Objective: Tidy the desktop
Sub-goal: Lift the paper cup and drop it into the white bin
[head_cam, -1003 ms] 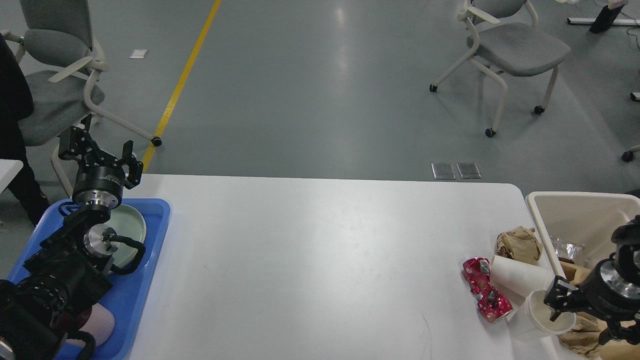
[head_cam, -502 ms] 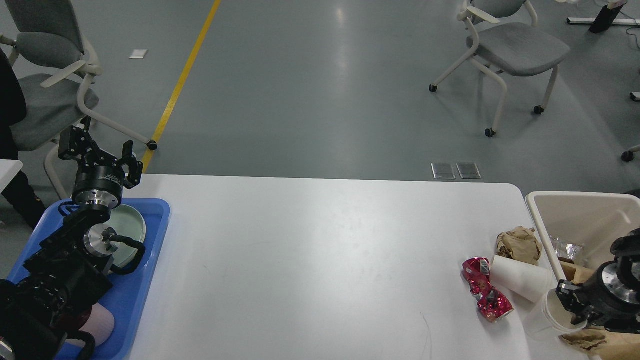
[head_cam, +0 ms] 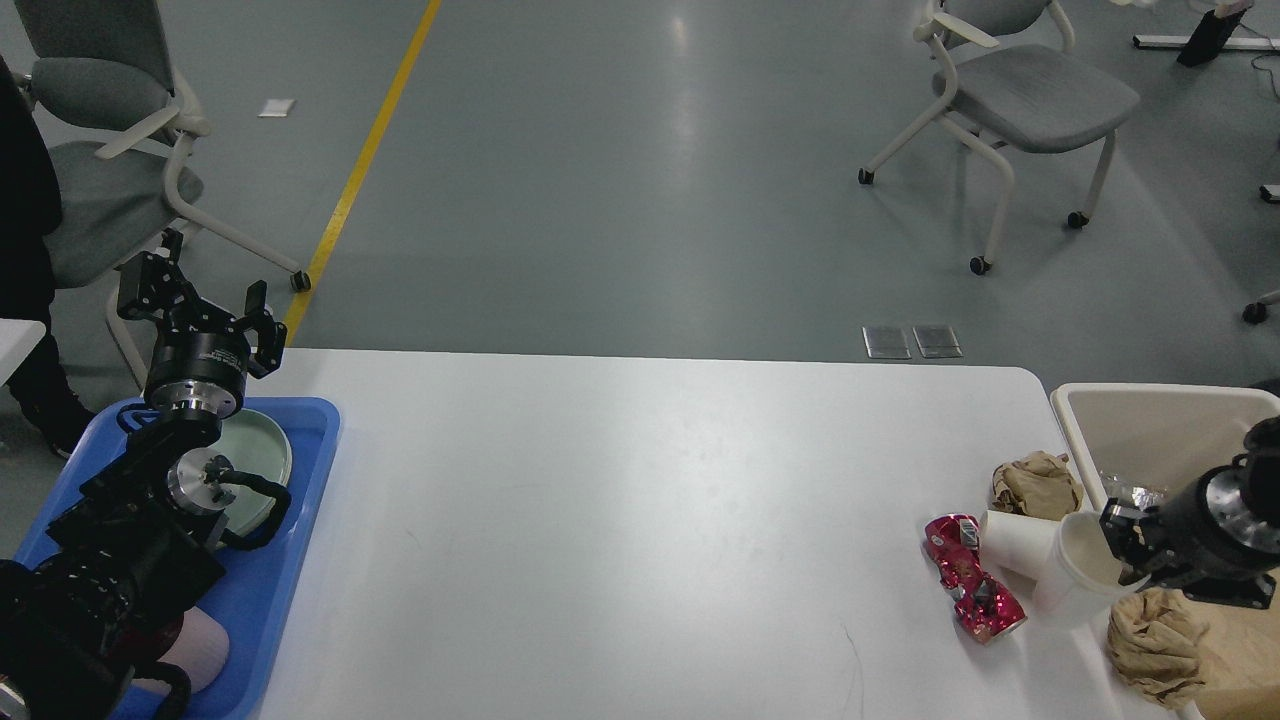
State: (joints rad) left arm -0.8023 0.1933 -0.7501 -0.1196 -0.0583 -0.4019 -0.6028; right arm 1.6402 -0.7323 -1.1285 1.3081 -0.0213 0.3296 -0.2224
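White paper cup [head_cam: 1075, 575], light and easily crushed, sits pinched at its rim in your right gripper [head_cam: 1122, 548] over the desktop [head_cam: 620, 520], while your left gripper [head_cam: 195, 300] hangs released.

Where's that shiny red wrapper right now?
In the head view, the red wrapper lies on the desktop near its right end, just left of two white paper cups.

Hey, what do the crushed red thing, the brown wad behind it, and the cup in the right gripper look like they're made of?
The crushed red thing looks like thin metal, likely a drink can: glossy, sharply creased, silvery glints. The brown wad looks like kraft paper: matte, softly crumpled. The cup at the right gripper looks like white paper or thin plastic; its matte wall doesn't settle which.
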